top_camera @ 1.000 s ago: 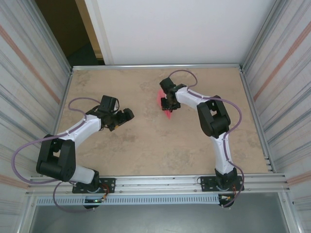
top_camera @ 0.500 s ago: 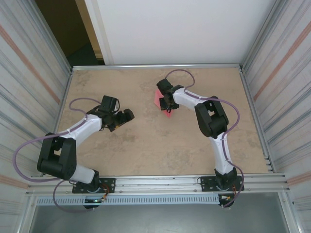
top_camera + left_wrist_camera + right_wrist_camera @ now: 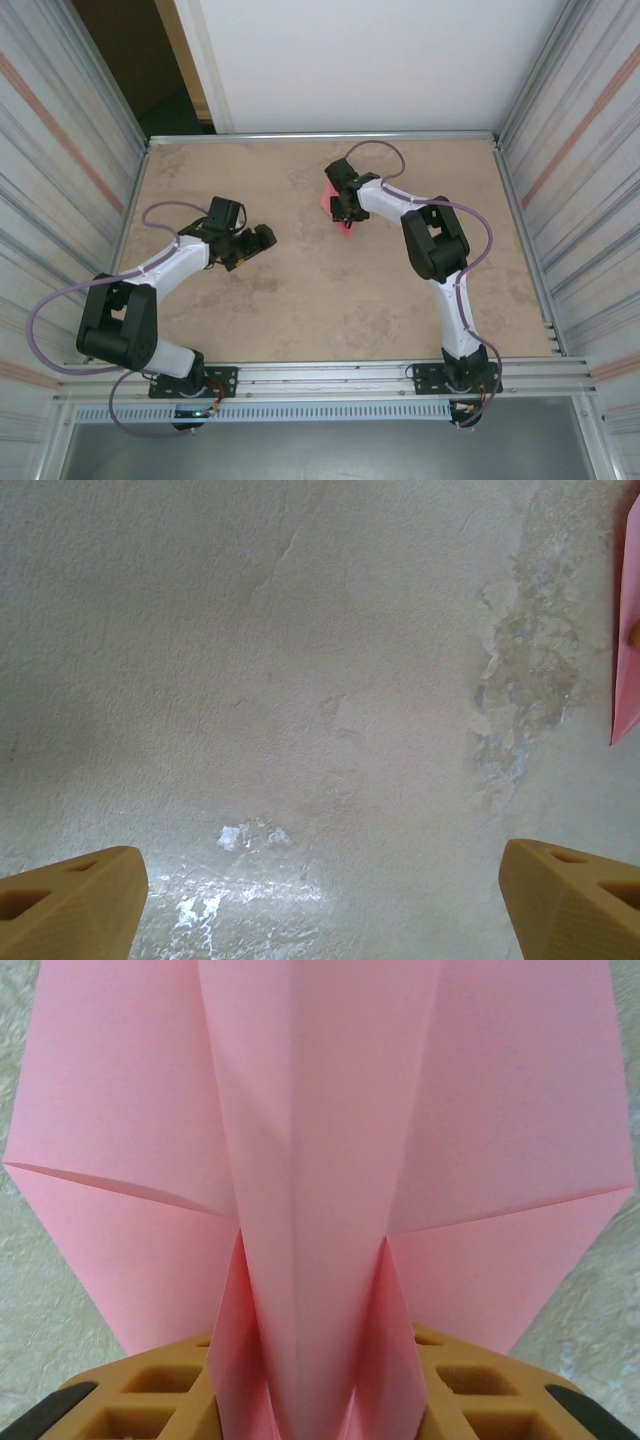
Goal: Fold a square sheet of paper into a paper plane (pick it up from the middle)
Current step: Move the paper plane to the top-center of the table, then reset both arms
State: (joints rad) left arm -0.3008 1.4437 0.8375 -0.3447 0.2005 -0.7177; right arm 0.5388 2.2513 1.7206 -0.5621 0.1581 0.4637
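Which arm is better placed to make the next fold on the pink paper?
Right. The right gripper pinches the pink paper at its centre ridge; the left gripper hangs open over bare table, apart from it.

Each arm has white link shells between bulky black joints — left arm (image 3: 170,262), right arm (image 3: 458,310). A mauve cable (image 3: 165,204) loops along each. The left end effector (image 3: 322,852) has blocky ochre plastic fingers (image 3: 70,905). The right end effector (image 3: 310,1390) shows the same ochre — moulded with square pockets, black at the edges.
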